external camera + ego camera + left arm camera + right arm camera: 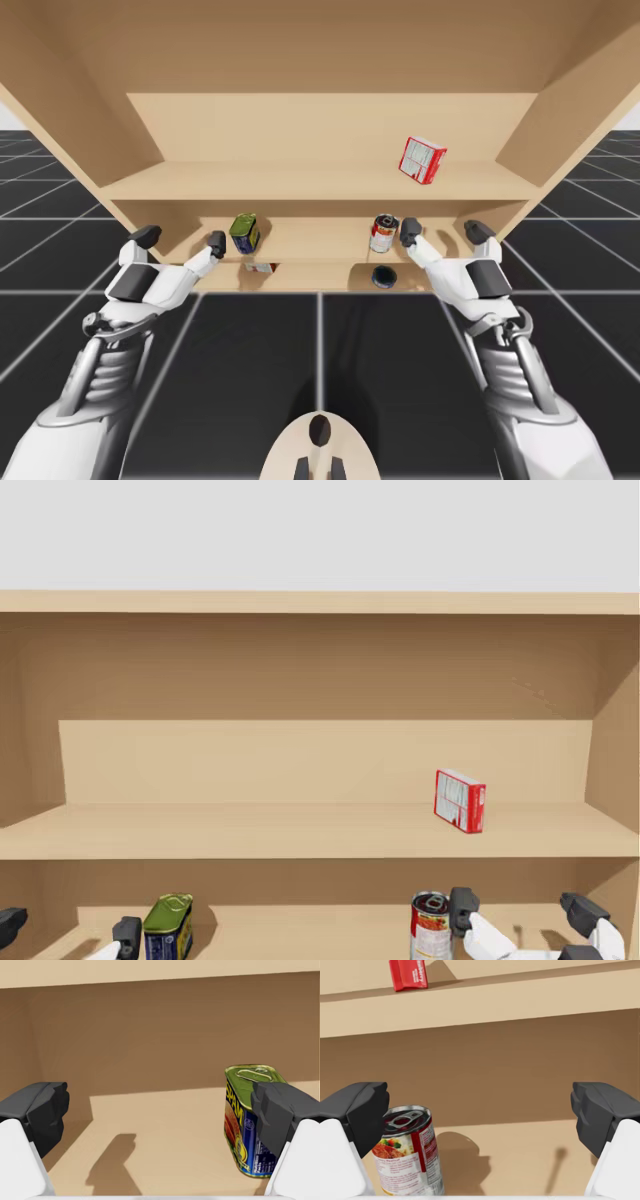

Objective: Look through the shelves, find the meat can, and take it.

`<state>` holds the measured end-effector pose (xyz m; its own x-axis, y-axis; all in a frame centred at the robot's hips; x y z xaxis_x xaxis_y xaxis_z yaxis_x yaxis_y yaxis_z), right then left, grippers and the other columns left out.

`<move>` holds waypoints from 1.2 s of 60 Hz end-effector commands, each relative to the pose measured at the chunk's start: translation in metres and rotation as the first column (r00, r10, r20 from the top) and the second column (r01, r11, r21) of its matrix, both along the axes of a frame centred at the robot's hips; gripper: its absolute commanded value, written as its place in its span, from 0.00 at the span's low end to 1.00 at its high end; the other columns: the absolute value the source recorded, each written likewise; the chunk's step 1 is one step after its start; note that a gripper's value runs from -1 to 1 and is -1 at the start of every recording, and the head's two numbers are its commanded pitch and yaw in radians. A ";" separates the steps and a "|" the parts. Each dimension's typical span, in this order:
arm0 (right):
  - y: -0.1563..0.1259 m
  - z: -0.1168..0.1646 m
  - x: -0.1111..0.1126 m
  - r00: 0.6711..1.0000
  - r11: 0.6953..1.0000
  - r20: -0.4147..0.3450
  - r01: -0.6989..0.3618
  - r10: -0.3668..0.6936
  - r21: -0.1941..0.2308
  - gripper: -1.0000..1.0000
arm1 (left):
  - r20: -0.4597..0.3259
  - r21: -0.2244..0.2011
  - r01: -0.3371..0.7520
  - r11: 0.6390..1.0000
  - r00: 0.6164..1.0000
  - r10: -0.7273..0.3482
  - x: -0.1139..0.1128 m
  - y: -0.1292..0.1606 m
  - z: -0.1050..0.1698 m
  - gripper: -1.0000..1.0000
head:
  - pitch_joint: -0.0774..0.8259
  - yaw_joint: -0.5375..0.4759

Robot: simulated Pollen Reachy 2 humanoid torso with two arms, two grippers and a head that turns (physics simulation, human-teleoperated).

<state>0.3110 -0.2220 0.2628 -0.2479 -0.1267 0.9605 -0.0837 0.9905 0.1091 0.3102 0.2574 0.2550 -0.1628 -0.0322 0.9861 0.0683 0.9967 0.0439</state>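
Two grippers are held at the lower shelf (pixel 310 245), jaws spread wide, nothing clasped; the green-and-blue rectangular meat can (pixel 240 1110) is stood upright there, just ahead of one finger of the left gripper (pixel 160 1110); a red-and-white round can (pixel 410 1155) is seen beside the right gripper (pixel 480 1110); a red box (pixel 422 159) is set on the upper shelf (pixel 300 180).

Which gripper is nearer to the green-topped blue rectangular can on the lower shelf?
Left. My left gripper is open with one finger right beside the rectangular can; my right gripper is further along the shelf, by the round red can.
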 end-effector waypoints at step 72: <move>0.008 -0.005 -0.001 0.999 1.000 -0.034 0.000 0.000 -0.016 0.00 | -0.062 -0.012 0.068 0.998 0.996 -0.069 -0.038 -0.033 0.020 0.00 | 0.53 0.81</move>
<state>0.3099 -0.2170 0.2600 -0.2215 -0.0958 0.9705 -0.0815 0.9935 0.0794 0.2908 0.2418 0.2673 -0.1381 -0.0086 0.9904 0.1109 0.9935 0.0241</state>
